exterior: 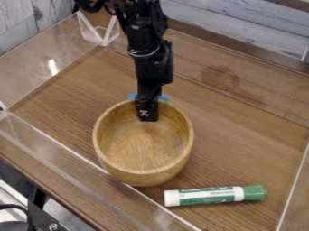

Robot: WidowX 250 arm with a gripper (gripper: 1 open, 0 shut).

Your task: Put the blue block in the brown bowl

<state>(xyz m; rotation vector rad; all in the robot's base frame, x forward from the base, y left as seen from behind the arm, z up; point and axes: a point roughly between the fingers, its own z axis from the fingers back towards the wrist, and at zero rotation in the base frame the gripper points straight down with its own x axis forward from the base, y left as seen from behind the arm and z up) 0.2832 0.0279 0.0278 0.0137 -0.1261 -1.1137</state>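
The brown bowl is round, light wood, and sits on the wooden table near the front centre. My gripper points straight down at the bowl's far rim, its black fingers just over the inner edge. The blue block shows only as small light-blue slivers on either side of the fingers, just behind the rim. The gripper is shut on it. Most of the block is hidden by the fingers.
A white-and-green marker lies on the table in front of the bowl to the right. Clear plastic walls ring the table surface, with a low front wall at the near left.
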